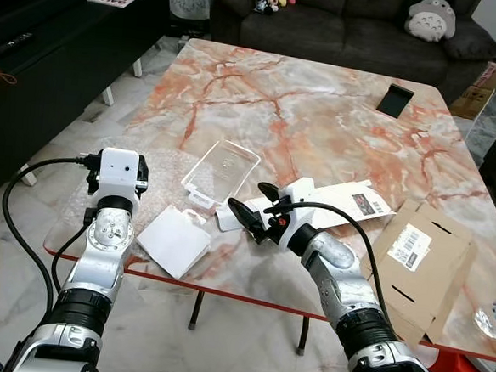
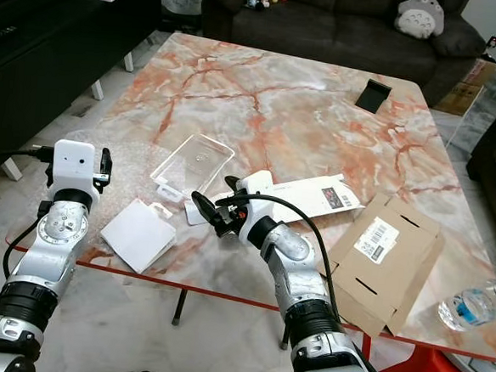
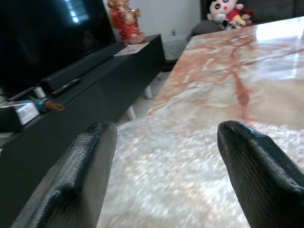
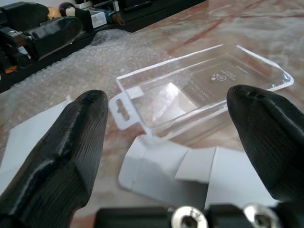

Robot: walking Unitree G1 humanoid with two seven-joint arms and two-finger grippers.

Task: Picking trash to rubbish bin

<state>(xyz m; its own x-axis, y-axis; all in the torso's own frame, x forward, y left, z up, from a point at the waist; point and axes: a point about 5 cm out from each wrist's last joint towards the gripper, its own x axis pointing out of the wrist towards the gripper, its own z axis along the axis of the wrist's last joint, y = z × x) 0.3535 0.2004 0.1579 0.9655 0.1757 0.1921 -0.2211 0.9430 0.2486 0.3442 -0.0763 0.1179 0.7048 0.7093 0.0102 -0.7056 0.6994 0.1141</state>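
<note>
Low in the frame's centre, the right gripper (image 1: pixel 251 201) hangs wide open and empty beside a clear plastic tray (image 1: pixel 220 166); nothing looks binned yet, so all trash remains.

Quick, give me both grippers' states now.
Left gripper: open, holding nothing, over bubble wrap.
Right gripper: open, holding nothing, facing clear tray.

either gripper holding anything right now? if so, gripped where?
Nothing held. The right gripper is open, hovering over white paper scraps beside the clear plastic tray. The left gripper is open over bubble wrap, its fingers bare.
</note>
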